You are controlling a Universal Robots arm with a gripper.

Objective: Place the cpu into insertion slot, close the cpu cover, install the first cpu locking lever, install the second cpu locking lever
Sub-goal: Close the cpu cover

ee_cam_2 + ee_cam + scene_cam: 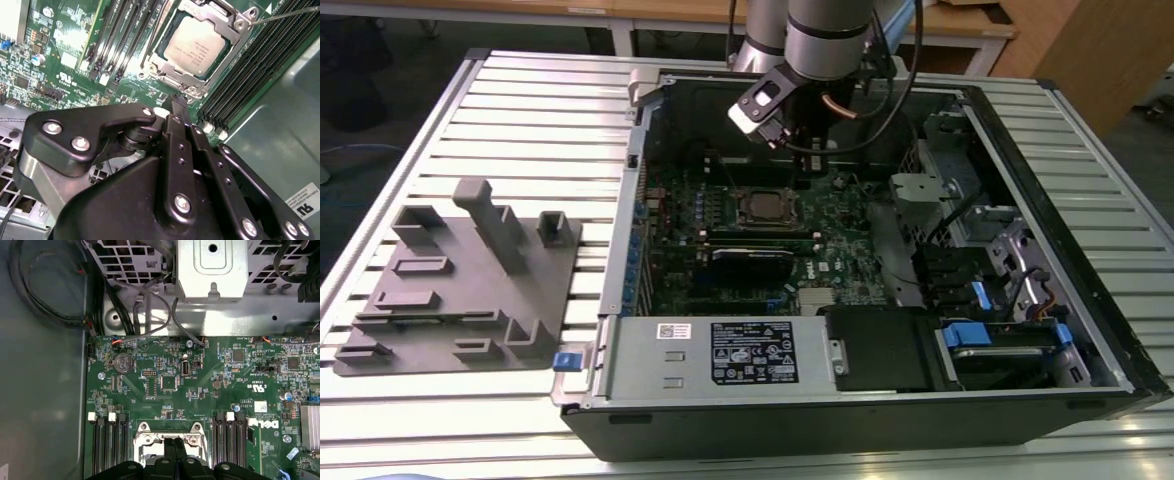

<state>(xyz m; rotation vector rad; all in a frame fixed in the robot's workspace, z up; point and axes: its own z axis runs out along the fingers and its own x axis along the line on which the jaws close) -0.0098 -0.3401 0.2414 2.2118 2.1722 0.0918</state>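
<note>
The cpu (197, 44) lies flat in the insertion slot (767, 208) on the green board, its silver-grey face up. The silvery cpu cover (169, 76) lies down around it as a frame. A thin wire lever (282, 15) sticks out past one corner of the socket. My gripper (179, 101) hovers just beside the socket with its black fingers (176, 130) pressed together and nothing between them. In the first wrist view the gripper (174, 442) overlaps the insertion slot (145, 440). In the exterior view the gripper (810, 165) hangs over the board just behind the socket.
Memory slots (117, 35) flank the socket on both sides. A black block (750, 262) sits in front of it, then the grey box with a black label (720, 350). Drive bays (987, 270) fill the exterior view's right. A grey fixture plate (454, 280) lies outside the case.
</note>
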